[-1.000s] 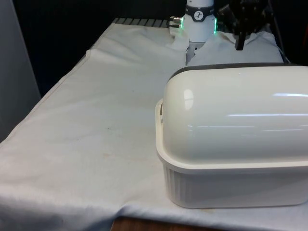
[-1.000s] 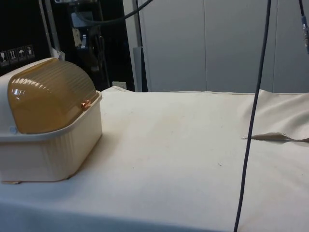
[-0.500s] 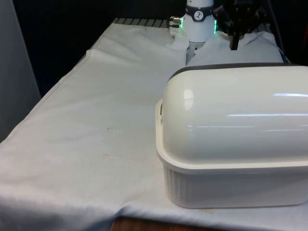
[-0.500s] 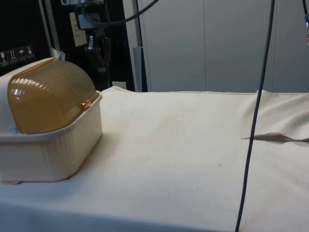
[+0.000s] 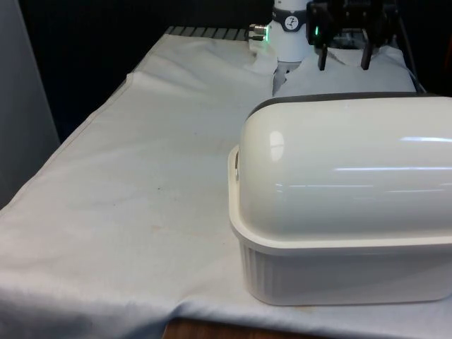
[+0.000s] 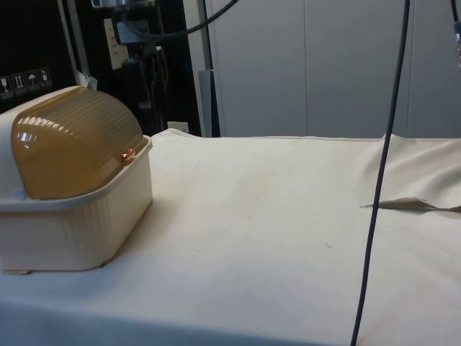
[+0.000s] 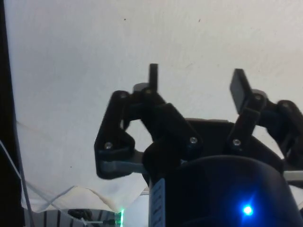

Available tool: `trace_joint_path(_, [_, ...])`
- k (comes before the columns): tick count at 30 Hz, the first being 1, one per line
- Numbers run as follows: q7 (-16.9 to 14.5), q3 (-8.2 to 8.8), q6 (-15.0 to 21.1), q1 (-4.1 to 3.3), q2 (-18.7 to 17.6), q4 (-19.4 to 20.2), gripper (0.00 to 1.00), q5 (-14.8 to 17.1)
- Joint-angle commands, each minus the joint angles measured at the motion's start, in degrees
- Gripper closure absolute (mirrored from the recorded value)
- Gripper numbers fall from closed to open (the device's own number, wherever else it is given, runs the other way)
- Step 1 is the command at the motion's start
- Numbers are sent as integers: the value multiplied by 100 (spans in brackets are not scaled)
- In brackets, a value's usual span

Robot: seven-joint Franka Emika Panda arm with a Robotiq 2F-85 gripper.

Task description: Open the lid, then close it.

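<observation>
Front view: the bread box fills the lower right of the frame, its white back turned to the camera; the gripper hangs at top centre-right, fingers apart, above the white cloth.

Side view: the amber roll-top lid sits closed at left.

Wrist view: the gripper fingers are spread over bare cloth.

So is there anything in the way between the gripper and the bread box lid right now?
Nothing visible. The gripper hangs open above the white cloth beyond the bread box, and no object lies between it and the closed lid.
</observation>
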State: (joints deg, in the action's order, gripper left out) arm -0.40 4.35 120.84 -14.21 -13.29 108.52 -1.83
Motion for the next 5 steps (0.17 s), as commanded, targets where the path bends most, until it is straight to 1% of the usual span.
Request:
trace_joint_path(1, [11, 0, 0, -6, 0, 0, 21, 0])
trace_joint_path(2, [0, 0, 0, 0, 0, 0, 14, 0])
trace_joint_path(3, [11, 0, 0, -6, 0, 0, 14, 0])
trace_joint_path(5, [6, 0, 0, -6, 0, 0, 4, 0])
